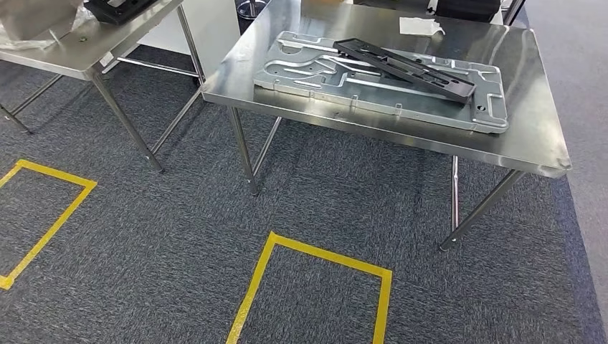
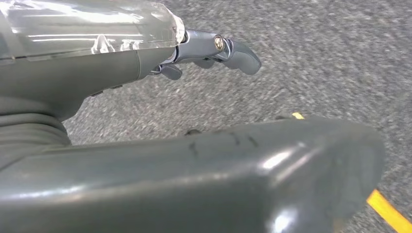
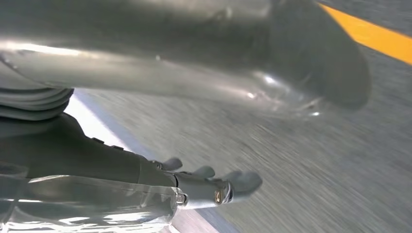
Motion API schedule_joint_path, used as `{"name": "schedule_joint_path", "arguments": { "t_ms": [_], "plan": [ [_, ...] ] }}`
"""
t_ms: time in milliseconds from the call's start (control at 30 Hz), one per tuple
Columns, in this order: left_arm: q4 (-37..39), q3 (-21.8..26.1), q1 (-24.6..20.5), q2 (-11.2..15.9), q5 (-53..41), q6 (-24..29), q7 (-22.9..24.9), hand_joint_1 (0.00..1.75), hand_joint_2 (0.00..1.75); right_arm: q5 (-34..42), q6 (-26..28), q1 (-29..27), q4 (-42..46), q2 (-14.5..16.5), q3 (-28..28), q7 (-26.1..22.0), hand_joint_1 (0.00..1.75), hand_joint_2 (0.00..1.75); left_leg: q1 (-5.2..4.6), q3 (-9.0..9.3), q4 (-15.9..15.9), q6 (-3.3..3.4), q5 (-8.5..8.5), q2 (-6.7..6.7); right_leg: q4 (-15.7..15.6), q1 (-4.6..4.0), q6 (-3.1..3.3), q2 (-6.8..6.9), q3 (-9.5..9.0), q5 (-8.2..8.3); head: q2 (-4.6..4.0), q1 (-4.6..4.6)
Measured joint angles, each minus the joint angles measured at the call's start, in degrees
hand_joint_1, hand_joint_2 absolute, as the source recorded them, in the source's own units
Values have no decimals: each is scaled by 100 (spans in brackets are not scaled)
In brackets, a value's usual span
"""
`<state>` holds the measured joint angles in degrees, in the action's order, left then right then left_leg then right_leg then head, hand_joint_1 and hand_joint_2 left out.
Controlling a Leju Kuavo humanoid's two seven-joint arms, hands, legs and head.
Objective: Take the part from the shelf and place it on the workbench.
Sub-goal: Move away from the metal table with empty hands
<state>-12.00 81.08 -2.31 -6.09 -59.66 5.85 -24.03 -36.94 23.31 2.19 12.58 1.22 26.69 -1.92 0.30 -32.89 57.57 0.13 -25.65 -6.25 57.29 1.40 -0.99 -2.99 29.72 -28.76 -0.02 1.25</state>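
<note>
From the head view, a stainless steel counter (image 1: 530, 147) on thin tube legs stands on dark grey ribbed carpet (image 1: 179, 236). On its top lies a large pale grey stamped metal panel (image 1: 344, 84) with pressed channels and holes, flat and near the front edge. A long black flat plastic part (image 1: 409, 68) rests diagonally across this panel, touching it; its far end sits near the panel's back left, its near end toward the right. A crumpled white paper (image 1: 419, 26) lies behind them on the counter. The left end of the counter's far edge is cut off by the frame. To the left a second steel counter (image 1: 93, 54) is partly cropped; it carries a black object (image 1: 118, 8) and something wrapped in clear film (image 1: 36, 25), both cut off and hard to identify. Yellow tape rectangles (image 1: 315, 254) mark the carpet, one running out of the frame below and another at the left.

In the left wrist view, the left hand (image 2: 214, 51) hangs over blurred grey carpet with fingers loosely extended and nothing in them; a thick glossy grey thumb (image 2: 272, 165) fills the foreground, and a yellow tape strip (image 2: 388, 211) shows past it.

In the right wrist view, the right hand (image 3: 214, 187) is likewise empty with fingers apart, over motion-blurred carpet; its shiny grey thumb (image 3: 272, 63) is smeared, and a yellow tape line (image 3: 374, 39) crosses one corner
</note>
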Motion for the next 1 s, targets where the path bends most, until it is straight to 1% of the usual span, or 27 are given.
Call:
{"name": "schedule_joint_path", "arguments": {
  "t_ms": [33,67,133,167,200,233,267,300,367,400,433,500,533,567,600,633,667,700,733,767,800,833,867,900,933,967,1000],
  "plan": [
    [1,4,3,7,28,28,20,0,0,-31,-57,4,-29,40,-18,223,0,0,0,-36,62,-33,-45,69,-21,7,48,61,-2,19,0,1],
    [3,8,-3,13,59,59,38,0,0,-63,-111,4,-54,83,-36,394,0,0,1,-115,225,-59,-159,188,-42,15,94,130,-1,37,0,4],
    [6,16,-39,16,121,133,80,0,0,-111,-210,-6,-94,151,-76,611,0,0,10,-419,909,-108,-560,463,-58,1,151,282,9,49,0,9],
    [7,23,-61,15,155,189,104,0,0,-139,-260,-12,-111,182,-91,669,0,0,21,-592,1302,-130,-744,522,-55,-12,161,368,18,49,0,11],
    [7,39,-76,11,199,262,133,0,0,-171,-309,-15,-123,205,-108,701,0,0,32,-706,1588,-147,-846,554,-51,-21,162,450,24,48,0,11],
    [7,66,-84,5,242,342,162,0,0,-208,-353,-11,-131,227,-130,709,0,0,38,-712,1658,-156,-832,574,-47,-24,160,524,27,46,0,11],
    [7,100,-89,-3,291,430,191,0,0,-254,-394,-2,-135,247,-163,705,0,0,42,-598,1493,-157,-715,601,-42,-26,155,595,24,43,0,11],
    [7,136,-94,-13,335,512,215,0,0,-302,-429,9,-137,267,-202,690,0,0,43,-385,1135,-148,-537,657,-38,-25,145,659,16,36,0,11],
    [7,203,-125,-43,402,662,257,0,0,-400,-469,31,-138,300,-284,654,0,0,21,64,330,-101,-266,879,-21,-48,102,774,-6,12,0,10],
    [7,234,-146,-67,430,736,279,0,0,-453,-481,41,-139,311,-328,639,0,0,5,181,101,-68,-215,956,-15,-64,70,827,-16,3,0,8],
    [7,267,-165,-92,457,810,307,0,0,-510,-493,56,-140,320,-375,628,0,0,-12,214,3,-34,-212,983,-13,-80,36,879,-24,-3,0,6],
    [7,337,-177,-146,506,974,375,0,0,-624,-519,94,-141,345,-479,607,0,0,-17,192,-21,40,-187,870,-13,-80,-38,948,-43,-13,0,3],
    [7,371,-180,-173,528,1052,409,0,0,-674,-531,111,-141,358,-528,598,0,0,-9,191,-39,78,-167,819,30,-69,-73,880,-36,-61,0,3],
    [7,402,-189,-201,546,1121,437,0,0,-712,-541,117,-142,373,-573,591,0,0,0,193,-57,118,-142,771,159,-56,-102,755,12,-167,0,3],
    [7,426,-202,-222,558,1167,456,0,0,-736,-550,116,-144,383,-614,588,0,0,9,194,-73,153,-118,723,412,-45,-123,596,120,-339,0,3],
    [7,440,-217,-240,565,1189,467,0,0,-749,-557,110,-147,392,-644,586,0,0,3,175,-73,175,-105,672,773,-43,-130,454,284,-545,0,2],
    [7,451,-228,-251,567,1199,474,0,0,-753,-563,102,-151,400,-668,586,0,0,-4,157,-71,192,-94,607,1178,-43,-131,378,477,-731,0,2],
    [7,462,-234,-260,566,1200,479,0,0,-753,-562,95,-154,403,-686,587,0,0,-13,146,-67,200,-88,535,1500,-44,-130,344,636,-832,0,2],
    [7,475,-236,-270,566,1200,483,0,0,-753,-561,89,-157,405,-697,588,0,0,-19,141,-61,203,-85,457,1639,-46,-125,329,714,-814,0,2],
    [7,491,-235,-279,565,1200,486,0,0,-753,-561,86,-158,405,-706,588,0,0,-22,142,-53,203,-84,378,1555,-47,-114,314,687,-682,0,2],
    [7,507,-236,-289,565,1200,488,0,0,-753,-561,85,-158,404,-714,588,0,0,-22,148,-43,199,-85,300,1241,-47,-96,277,554,-457,0,2],
    [7,520,-238,-298,565,1200,490,0,0,-753,-561,82,-160,404,-722,588,0,0,-19,148,-32,193,-88,231,837,-45,-73,173,383,-237,0,2],
    [7,529,-244,-309,565,1201,490,0,0,-753,-561,78,-163,403,-731,588,0,0,-25,133,-9,173,-91,164,461,-37,-50,19,230,-82,0,2],
    [7,534,-253,-318,565,1203,490,0,0,-753,-561,78,-167,403,-740,587,0,0,-23,107,8,142,-88,99,202,-34,-32,-107,132,4,0,2],
    [7,538,-258,-324,565,1205,490,0,0,-753,-561,79,-170,404,-749,587,0,0,-16,74,16,105,-80,39,89,-37,-13,-194,98,14,0,2],
    [7,540,-259,-328,565,1209,490,0,0,-753,-561,87,-173,404,-757,586,0,0,-9,46,17,62,-66,-27,65,-44,4,-198,95,4,0,2],
    [7,542,-255,-330,565,1212,490,0,0,-753,-561,97,-173,409,-767,586,0,0,0,25,9,24,-53,-79,52,-36,33,-125,93,16,0,2]
  ]
}}
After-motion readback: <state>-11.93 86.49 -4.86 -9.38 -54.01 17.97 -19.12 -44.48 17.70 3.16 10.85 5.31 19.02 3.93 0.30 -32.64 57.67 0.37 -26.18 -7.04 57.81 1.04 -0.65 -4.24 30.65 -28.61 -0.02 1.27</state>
